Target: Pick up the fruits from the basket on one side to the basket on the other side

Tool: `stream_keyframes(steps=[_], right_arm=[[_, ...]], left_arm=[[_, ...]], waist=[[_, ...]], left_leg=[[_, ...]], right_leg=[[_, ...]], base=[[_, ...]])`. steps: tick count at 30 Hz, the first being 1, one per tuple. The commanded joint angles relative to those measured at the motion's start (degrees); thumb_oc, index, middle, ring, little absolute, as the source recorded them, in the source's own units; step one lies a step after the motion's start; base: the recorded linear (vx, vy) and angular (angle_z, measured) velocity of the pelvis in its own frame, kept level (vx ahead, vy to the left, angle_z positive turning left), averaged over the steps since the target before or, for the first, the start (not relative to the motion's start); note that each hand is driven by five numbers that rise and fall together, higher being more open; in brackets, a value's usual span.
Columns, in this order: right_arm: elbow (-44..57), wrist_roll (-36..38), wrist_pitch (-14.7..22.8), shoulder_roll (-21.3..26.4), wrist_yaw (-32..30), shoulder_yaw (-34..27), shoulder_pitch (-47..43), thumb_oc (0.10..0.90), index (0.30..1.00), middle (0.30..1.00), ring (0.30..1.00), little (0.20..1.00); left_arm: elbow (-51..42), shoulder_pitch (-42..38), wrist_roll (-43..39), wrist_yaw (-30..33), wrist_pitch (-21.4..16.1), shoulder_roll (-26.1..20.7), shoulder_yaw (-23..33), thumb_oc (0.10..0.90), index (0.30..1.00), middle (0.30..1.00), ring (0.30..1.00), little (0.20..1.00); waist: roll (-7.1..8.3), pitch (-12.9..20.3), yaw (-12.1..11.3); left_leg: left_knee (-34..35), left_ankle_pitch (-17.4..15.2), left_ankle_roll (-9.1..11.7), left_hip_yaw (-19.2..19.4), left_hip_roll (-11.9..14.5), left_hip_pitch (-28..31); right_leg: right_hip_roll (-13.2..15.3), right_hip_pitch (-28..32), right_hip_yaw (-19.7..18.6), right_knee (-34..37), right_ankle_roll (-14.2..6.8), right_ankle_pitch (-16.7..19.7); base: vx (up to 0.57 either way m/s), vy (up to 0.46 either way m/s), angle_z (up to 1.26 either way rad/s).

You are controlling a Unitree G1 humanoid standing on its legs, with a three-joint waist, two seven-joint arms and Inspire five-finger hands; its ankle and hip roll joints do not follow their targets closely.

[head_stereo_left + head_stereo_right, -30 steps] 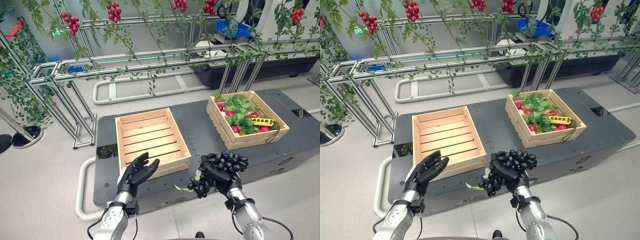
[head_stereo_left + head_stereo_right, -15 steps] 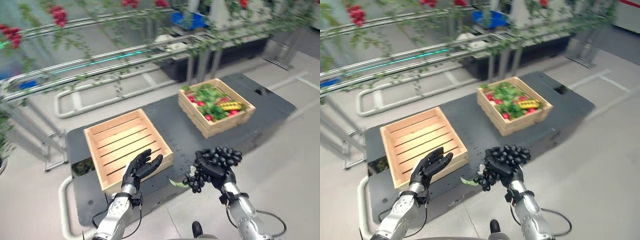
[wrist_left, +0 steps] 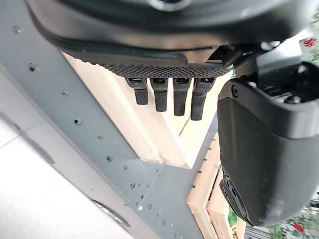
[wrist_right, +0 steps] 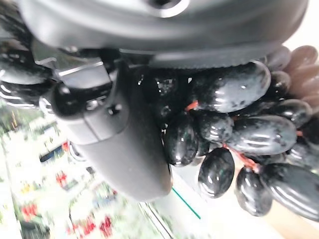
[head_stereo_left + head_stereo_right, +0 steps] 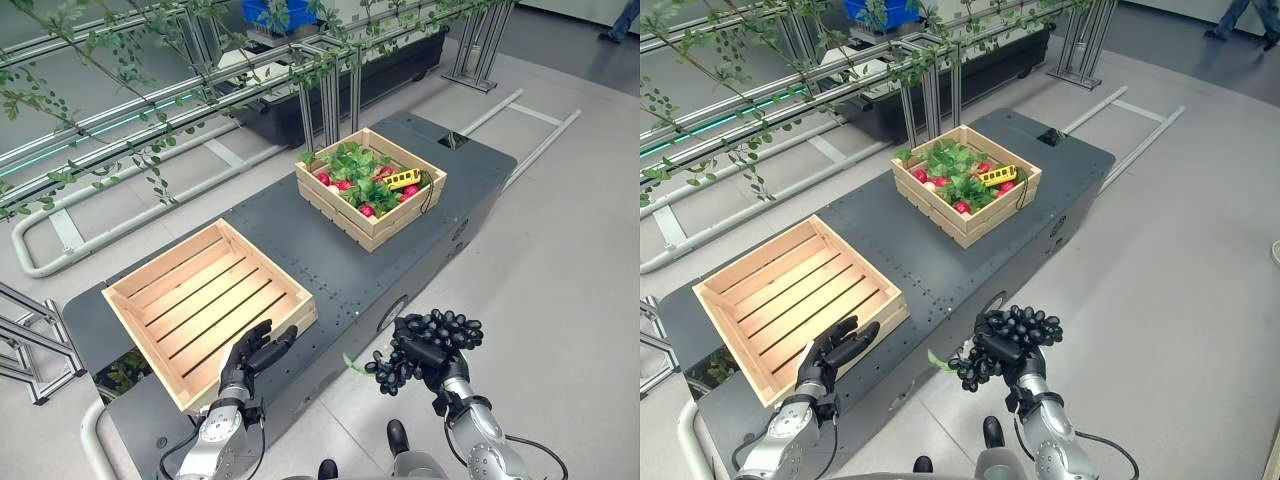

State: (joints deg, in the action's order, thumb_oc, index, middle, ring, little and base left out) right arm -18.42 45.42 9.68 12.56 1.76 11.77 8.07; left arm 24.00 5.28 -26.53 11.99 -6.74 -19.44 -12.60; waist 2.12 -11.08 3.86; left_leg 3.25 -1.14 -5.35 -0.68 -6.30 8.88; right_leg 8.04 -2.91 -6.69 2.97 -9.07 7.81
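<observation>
My right hand [image 5: 430, 357] is shut on a bunch of dark grapes [image 5: 400, 368] with a green leaf, held over the floor just in front of the dark table [image 5: 330, 260]. In the right wrist view the glossy grapes [image 4: 234, 144] press against my thumb [image 4: 114, 144]. An empty wooden crate [image 5: 205, 303] sits on the table's left part. A second wooden crate [image 5: 372, 186] further right holds leafy greens, red fruits and a yellow item. My left hand [image 5: 250, 358] hovers open at the empty crate's near corner, its fingers [image 3: 169, 97] straight and holding nothing.
Metal frame rails [image 5: 150, 110] with green vines run behind the table. A white floor rail [image 5: 70, 240] lies at the left and another [image 5: 530, 150] at the right. A person's legs [image 5: 1245, 18] stand at the far right on the open grey floor.
The camera has swung, so the whole scene sits differently. My right hand keeps hold of the grapes; the left hand stays open by the empty crate's corner.
</observation>
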Motion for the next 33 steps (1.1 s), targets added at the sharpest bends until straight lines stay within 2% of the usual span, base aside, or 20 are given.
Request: stream_keyframes(steps=[1,2,3,4,5,6,7,8,9,13,14,15,16,17,18,20,25,30,32,33], right_arm=[[7.3,1.2,7.8,-0.6,0.7,-2.8,-5.5,0.4,0.3,0.3,0.3,0.3],[6.6,1.1,7.9,-1.0,2.1,-2.7,-5.4,0.4,0.3,0.3,0.3,0.3],[6.1,1.3,8.0,-1.3,2.9,-2.5,-5.4,0.4,0.3,0.3,0.3,0.3],[6.0,1.3,8.2,-1.4,3.0,-2.5,-5.5,0.4,0.3,0.3,0.3,0.3],[6.0,1.7,9.0,-1.7,2.3,-2.2,-5.2,0.4,0.3,0.3,0.3,0.3],[6.0,1.8,9.2,-1.7,2.1,-2.1,-5.1,0.4,0.3,0.3,0.3,0.3],[6.1,2.2,9.6,-1.8,1.8,-1.7,-5.0,0.4,0.3,0.3,0.3,0.3],[6.0,2.2,9.6,-1.9,1.8,-1.6,-5.0,0.4,0.3,0.3,0.3,0.3],[5.7,2.7,9.8,-2.0,3.0,-0.9,-5.2,0.4,0.3,0.3,0.3,0.3],[4.8,2.7,10.1,-2.2,4.0,0.5,-4.9,0.4,0.3,0.3,0.3,0.3],[4.5,2.8,10.0,-2.3,3.7,1.0,-5.1,0.4,0.3,0.3,0.3,0.3],[4.4,2.9,9.9,-2.3,3.5,1.1,-5.1,0.4,0.3,0.3,0.3,0.3],[4.2,2.7,9.3,-2.1,4.3,1.6,-5.4,0.4,0.3,0.3,0.3,0.3],[3.9,2.5,9.1,-1.9,4.8,2.0,-5.7,0.4,0.3,0.3,0.3,0.3],[3.9,2.3,9.1,-1.9,4.7,2.1,-5.8,0.4,0.3,0.3,0.3,0.3],[3.6,2.0,8.1,-1.4,3.6,2.4,-6.6,0.4,0.3,0.3,0.3,0.3],[4.0,2.6,7.5,-0.9,2.8,2.1,-5.6,0.4,0.3,0.3,0.3,0.3],[3.0,3.5,4.9,-0.4,3.1,2.0,-4.7,0.4,0.3,0.3,0.3,0.3],[3.0,3.1,3.3,0.1,4.5,2.3,-4.2,0.4,0.3,0.3,0.3,0.3],[3.0,3.1,3.3,0.1,4.5,2.3,-4.2,0.4,0.3,0.3,0.3,0.3]], left_arm=[[-7.2,-4.5,2.6,-0.3,-5.6,-1.9,1.2,0.8,0.9,0.9,0.9,0.9],[-8.4,-3.9,3.5,-0.2,-5.3,-2.5,1.6,0.8,0.9,0.9,0.9,0.9],[-9.3,-3.6,4.0,-0.1,-4.7,-3.0,2.0,0.8,0.9,0.9,0.9,0.9],[-9.5,-3.6,4.2,-0.2,-4.5,-3.1,2.0,0.8,0.9,0.9,0.9,0.9],[-9.7,-3.9,4.2,-0.6,-3.5,-3.7,1.9,0.8,0.9,0.9,0.9,0.9],[-9.6,-4.0,4.1,-0.7,-3.3,-3.8,1.8,0.8,0.9,0.9,0.9,0.9],[-9.2,-4.4,3.5,-0.2,-2.7,-4.0,1.4,0.8,0.9,0.9,0.9,0.9],[-9.1,-4.6,3.3,-0.1,-2.7,-3.9,1.2,0.8,0.9,0.9,0.9,0.9],[-8.5,-4.7,2.0,0.5,-2.9,-3.6,1.0,0.8,0.9,0.9,0.9,0.9],[-8.0,-3.7,1.6,0.6,-3.1,-3.2,1.1,0.8,0.9,0.9,0.9,0.9],[-8.0,-3.3,1.5,0.9,-3.3,-3.3,1.3,0.8,0.9,0.9,0.9,0.9],[-7.9,-3.2,1.5,0.8,-3.4,-3.3,1.3,0.8,0.9,0.9,0.9,0.9],[-8.1,-2.6,0.9,2.1,-4.0,-3.2,1.4,0.8,0.9,0.9,0.9,0.9],[-8.7,-2.3,0.1,2.5,-4.2,-3.3,1.7,0.8,0.9,0.9,0.9,0.9],[-8.7,-2.3,0.0,2.5,-4.2,-3.3,1.7,0.8,0.9,0.9,0.9,0.9],[-9.0,-3.4,-0.5,3.0,-3.5,-2.4,1.5,0.8,0.9,0.9,0.9,0.9],[-10.1,-4.2,0.8,2.4,-2.8,-1.4,-0.1,0.8,0.9,0.9,0.9,0.9],[-9.0,-4.7,2.2,3.3,-2.1,-1.0,-1.7,0.8,0.9,0.9,0.9,0.9],[-8.3,-4.4,1.1,3.8,-1.5,-0.5,-1.8,0.8,0.9,0.9,0.9,0.9],[-8.3,-4.4,1.1,3.8,-1.5,-0.5,-1.8,0.8,0.9,0.9,0.9,0.9]], waist=[[-1.94,-0.7,-0.2],[-2.08,-1.1,-0.8],[-2.43,-1.2,-1.2],[-2.55,-1.2,-1.3],[-3.42,-1.1,-1.0],[-3.58,-1.0,-0.9],[-4.04,-0.7,-0.9],[-4.03,-0.7,-0.9],[-3.81,-0.3,-1.4],[-2.46,1.3,-3.4],[-1.65,2.3,-4.6],[-1.52,2.6,-5.0],[-1.31,3.1,-5.7],[-1.24,3.3,-6.1],[-1.25,3.3,-6.1],[-1.15,3.4,-5.6],[-0.61,3.7,-4.0],[-0.55,3.7,-1.9],[0.16,3.2,-1.3],[0.16,3.3,-1.3]], left_leg=[[1.6,-3.8,-0.2,1.8,1.4,0.7],[1.7,-4.0,-0.2,4.1,1.5,1.1],[1.7,-4.0,-0.3,5.5,1.9,1.0],[1.7,-3.9,-0.4,5.8,2.0,1.0],[1.7,-3.2,-0.8,5.9,2.7,0.6],[1.7,-3.0,-0.9,5.9,2.9,0.4],[1.7,-2.4,-1.2,6.3,3.2,-0.3],[1.7,-2.4,-1.3,6.4,3.2,-0.4],[1.7,-2.1,-1.6,7.3,3.3,-1.0],[1.7,-1.8,-1.0,8.9,3.3,-2.1],[1.7,-1.4,-0.2,10.6,3.6,-2.9],[1.7,-1.3,0.1,11.1,3.7,-3.0],[1.7,-1.0,1.1,12.9,4.4,-3.4],[1.7,-0.3,2.3,14.4,5.3,-4.0],[1.7,-0.2,2.6,14.7,5.5,-4.1],[1.7,0.8,3.5,15.1,6.3,-5.2],[1.7,1.4,4.6,15.3,7.6,-5.7],[1.7,2.3,5.7,15.8,9.0,-5.7],[-4.5,0.6,6.2,15.3,9.4,-7.5],[-4.6,0.5,6.2,15.3,9.4,-7.5]], right_leg=[[1.8,-1.0,6.7,2.0,0.6,8.2],[2.5,-0.8,10.8,0.9,0.0,9.1],[2.9,-0.9,12.8,-2.4,0.0,8.7],[2.9,-1.0,13.1,-3.4,0.1,8.3],[2.1,-1.8,12.5,-11.7,1.2,5.8],[1.8,-2.0,12.4,-13.7,1.5,4.7],[1.4,-1.8,13.3,-19.4,2.6,1.3],[1.4,-1.6,13.6,-20.6,2.8,0.5],[1.5,-0.3,15.6,-24.1,3.5,-2.8],[2.2,5.4,18.8,-22.4,3.1,-6.7],[2.1,9.8,21.3,-16.2,2.9,-7.9],[2.0,10.9,22.0,-14.2,3.0,-8.1],[2.0,12.7,23.6,-8.3,3.0,-7.7],[1.1,14.1,24.0,-3.3,2.8,-8.3],[1.0,14.2,23.9,-2.4,2.7,-8.3],[-0.6,14.3,22.7,0.9,3.1,-8.2],[-2.6,13.9,21.5,2.0,4.4,-8.2],[-4.7,11.8,19.4,2.0,6.4,-8.5],[-5.1,11.2,18.0,2.0,7.7,-8.0],[-5.2,11.2,18.0,2.0,7.7,-8.0]], base=[[-0.12,0.142,-0.56],[-0.11,0.095,-0.75],[-0.12,0.092,-0.93],[-0.13,0.069,-1.08],[-0.1,0.044,-0.76],[-0.15,0.053,-0.51],[-0.09,0.022,-0.05],[-0.13,0.0,-0.06],[-0.09,-0.037,-0.13],[-0.05,-0.121,-0.34],[-0.02,-0.262,-0.71],[-0.08,-0.292,-0.76],[-0.09,-0.256,-0.69],[-0.09,-0.236,-0.81],[-0.08,-0.204,-0.98],[-0.09,-0.203,-0.78],[-0.05,-0.199,-0.48],[-0.09,-0.196,-0.12],[-0.08,-0.159,-0.12],[-0.08,-0.086,-0.25]])
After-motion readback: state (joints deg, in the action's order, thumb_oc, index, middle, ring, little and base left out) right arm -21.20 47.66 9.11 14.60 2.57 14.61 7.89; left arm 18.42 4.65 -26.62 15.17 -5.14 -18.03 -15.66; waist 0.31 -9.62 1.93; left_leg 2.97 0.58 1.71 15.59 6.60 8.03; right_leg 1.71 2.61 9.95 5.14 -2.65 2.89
